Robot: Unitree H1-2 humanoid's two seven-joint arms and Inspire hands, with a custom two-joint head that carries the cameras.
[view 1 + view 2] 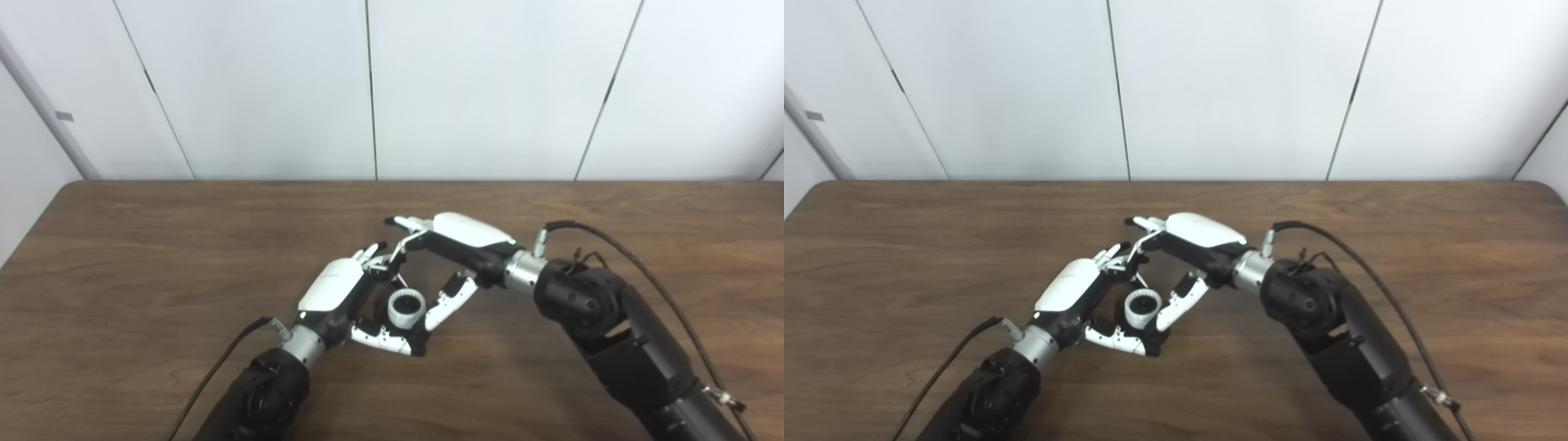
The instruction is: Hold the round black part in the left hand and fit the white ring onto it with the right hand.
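Left hand, white shell over black frame, sits just below the centre of the frame with its fingers curled toward the upper right and its thumb lying low, pointing right. Between thumb and fingers it cradles the white ring, a short ribbed cylinder with a dark hollow centre. The round black part shows only as a dark patch under and to the right of the ring; whether the ring is fully seated on it cannot be told.

Right hand reaches in from the right, its white back uppermost. Its fingers extend left above the left hand's fingertips, and its thumb slants down-left, with the tip just beside the ring's right side. Contact with the ring is not clear, so whether this hand grips anything cannot be told.

Both forearms are matte black with silver wrist collars; a thin black cable loops off the right wrist.

The wooden table is dark brown with visible grain and fills the lower half of the frame. Behind it stands a wall of plain white panels split by thin dark seams.
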